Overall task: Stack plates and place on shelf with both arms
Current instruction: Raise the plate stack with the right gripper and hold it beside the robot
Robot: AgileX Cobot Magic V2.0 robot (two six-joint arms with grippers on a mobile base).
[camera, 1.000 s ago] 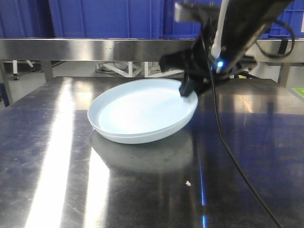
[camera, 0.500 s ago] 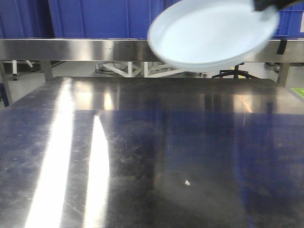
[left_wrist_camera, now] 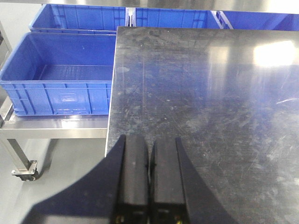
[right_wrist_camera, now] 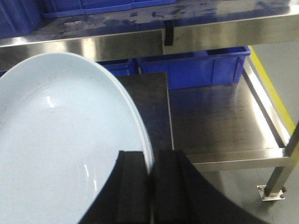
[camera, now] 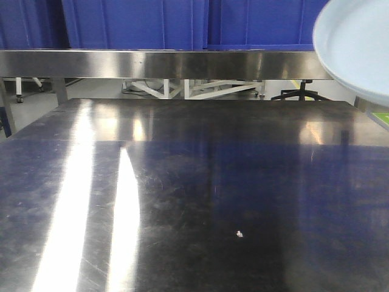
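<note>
Steadiness matters most now: the plates (camera: 358,48) hang stacked in the upper right of the front view, off the surface (camera: 182,182) and level with the shelf (camera: 152,64) rail. The right pincer (right_wrist_camera: 150,186) pinches their near rim at the bottom of its wrist view, where two rims show, one nested in the other. Held by one edge only, the stack likely wants to sag or slip. I judge the carry should go slowly and level, the far rim clearing the rail before any lowering. The left pincer (left_wrist_camera: 149,182) is pressed together on nothing, low in its own view above the surface's edge; it could brace the free side. The crates (left_wrist_camera: 60,79) at the upper left of that view are empty; what the blue ones above the rail hold cannot be seen.
</note>
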